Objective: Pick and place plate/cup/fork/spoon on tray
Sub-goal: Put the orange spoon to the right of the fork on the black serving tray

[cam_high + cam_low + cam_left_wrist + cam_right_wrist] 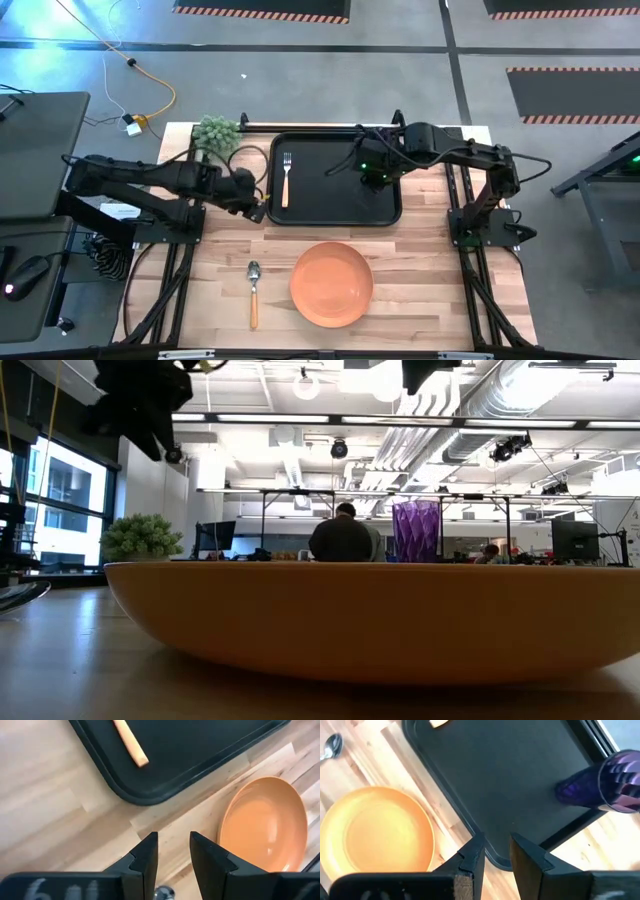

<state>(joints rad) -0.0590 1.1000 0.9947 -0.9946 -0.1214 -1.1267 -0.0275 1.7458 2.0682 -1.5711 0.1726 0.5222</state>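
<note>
The black tray (335, 205) lies at the table's far middle. The fork (286, 178) lies on its left part, and the purple cup (605, 782) stands upright near its right edge, under my right arm in the high view. The orange plate (332, 283) and the spoon (254, 290) rest on the wood near the front edge. My left gripper (173, 855) hovers open above the table by the tray's near left corner, nothing between its fingers. My right gripper (496, 852) hangs open above the tray's right part, short of the cup.
A small green plant (216, 133) stands at the table's far left corner. Bare wood lies between the tray's near rim (165, 790) and the plate (265, 825). In the low view the plate's rim (370, 620) fills the foreground, with the cup (416, 530) behind it.
</note>
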